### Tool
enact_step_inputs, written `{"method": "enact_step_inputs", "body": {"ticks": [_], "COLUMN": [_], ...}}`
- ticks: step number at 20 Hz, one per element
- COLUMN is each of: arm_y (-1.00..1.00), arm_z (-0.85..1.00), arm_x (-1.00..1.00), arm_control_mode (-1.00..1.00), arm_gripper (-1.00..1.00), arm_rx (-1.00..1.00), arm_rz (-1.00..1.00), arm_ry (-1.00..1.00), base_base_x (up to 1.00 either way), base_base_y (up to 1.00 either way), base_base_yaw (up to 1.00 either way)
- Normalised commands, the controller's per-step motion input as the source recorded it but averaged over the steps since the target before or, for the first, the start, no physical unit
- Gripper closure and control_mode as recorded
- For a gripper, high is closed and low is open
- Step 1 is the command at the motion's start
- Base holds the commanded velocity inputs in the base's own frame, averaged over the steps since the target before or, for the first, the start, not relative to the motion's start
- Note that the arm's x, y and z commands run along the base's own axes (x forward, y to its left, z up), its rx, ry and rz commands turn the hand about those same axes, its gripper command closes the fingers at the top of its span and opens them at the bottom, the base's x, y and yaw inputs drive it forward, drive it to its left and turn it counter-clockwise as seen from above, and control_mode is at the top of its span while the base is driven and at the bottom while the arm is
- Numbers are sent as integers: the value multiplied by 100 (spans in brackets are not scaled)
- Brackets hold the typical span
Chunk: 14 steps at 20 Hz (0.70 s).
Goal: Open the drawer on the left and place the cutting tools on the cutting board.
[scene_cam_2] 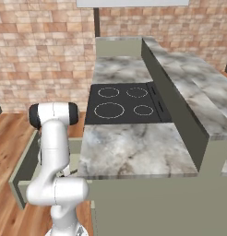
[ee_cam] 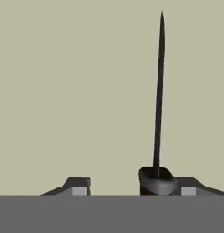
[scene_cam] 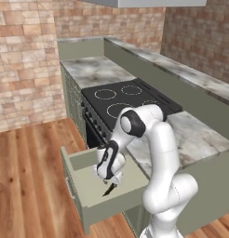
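The sage-green drawer stands pulled out from the cabinet on the near side of the stove; its side wall also shows in the right base view. My gripper reaches down into it, just above a thin dark knife lying on the drawer floor. In the hand view the gripper is open. The knife points away from it, with its dark handle between the fingertips, close against the right one and with a gap on the left side. The cutting board is out of view.
A black cooktop lies behind the drawer, with marble counter on both sides and a raised ledge behind. Wooden floor spreads to the left, ending at a brick wall. My white arm hangs over the drawer's inner end.
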Motion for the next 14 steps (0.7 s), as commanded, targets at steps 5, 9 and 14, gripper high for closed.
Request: {"method": "enact_step_inputs", "body": {"ticks": [5,9,14], "arm_y": [0,0,-18], "arm_z": [-50,-46,-22], "arm_x": [-9,-20,-55], "arm_control_mode": [-100,-100,-100], "arm_gripper": [-100,-100,-100], "arm_rx": [0,0,0], "arm_rz": [1,2,3], "arm_ry": [2,0,-4], "base_base_x": [0,0,0], "base_base_y": [0,0,0], "base_base_yaw": [0,0,0]}}
